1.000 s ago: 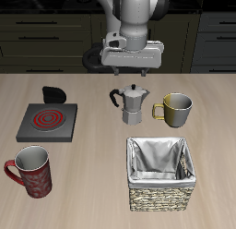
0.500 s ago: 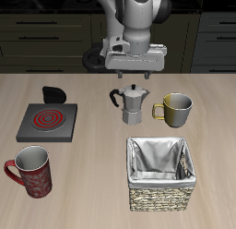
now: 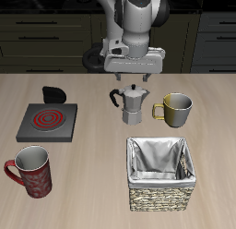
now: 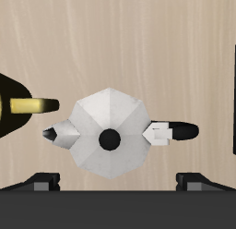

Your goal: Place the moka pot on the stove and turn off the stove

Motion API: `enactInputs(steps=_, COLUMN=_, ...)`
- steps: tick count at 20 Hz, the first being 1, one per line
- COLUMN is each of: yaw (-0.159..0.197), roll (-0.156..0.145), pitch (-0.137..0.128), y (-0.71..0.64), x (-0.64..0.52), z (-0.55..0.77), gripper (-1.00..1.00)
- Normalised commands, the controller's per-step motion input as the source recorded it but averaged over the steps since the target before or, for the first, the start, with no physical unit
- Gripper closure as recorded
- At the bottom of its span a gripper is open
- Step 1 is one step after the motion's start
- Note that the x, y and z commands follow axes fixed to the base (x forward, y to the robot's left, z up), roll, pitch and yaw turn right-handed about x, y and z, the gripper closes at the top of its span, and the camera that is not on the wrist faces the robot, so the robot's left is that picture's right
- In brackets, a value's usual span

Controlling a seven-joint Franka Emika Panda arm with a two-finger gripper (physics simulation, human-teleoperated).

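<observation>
The moka pot stands upright on the bench, about midway across and toward its back edge, apart from the stove. It is small, silver and faceted, with a narrow waist, a black knob on the lid, a black side handle and a pointed spout; from the wrist view its lid reads as an octagon of flat grey panels around the dark knob.

Just beside the pot, on its spout side, sits an olive-metal mug with a yellow handle — near, not touching. Toward the front edge stands a woven basket lined with grey cloth. The stove, a flat dark slab with a glowing red coil ring and a black knob at its back, lies well apart on the handle side. A red patterned mug stands near the front edge, in front of the stove.

The gripper hangs just behind the pot, fingers spread wide and holding nothing.
</observation>
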Motion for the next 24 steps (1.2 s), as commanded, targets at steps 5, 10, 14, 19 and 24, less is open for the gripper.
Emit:
enactInputs(steps=5, yaw=0.017, roll=0.009, pitch=-0.021, y=0.07, x=-0.03, z=-0.09, gripper=-1.00)
enactInputs(steps=10, yaw=0.045, roll=-0.016, pitch=-0.069, y=0.11, x=-0.07, z=-0.12, gripper=-1.00)
enactInputs(steps=14, yaw=0.017, roll=-0.019, pitch=-0.066, y=-0.03, x=-0.13, z=0.00, gripper=-1.00)
enactInputs(steps=19, yaw=0.005, roll=-0.002, pitch=-0.026, y=-0.01, x=-0.08, z=0.00, gripper=-1.00)
enactInputs(steps=24, yaw=0.010, roll=-0.012, pitch=-0.027, y=-0.09, x=0.05, z=0.05, gripper=-1.00)
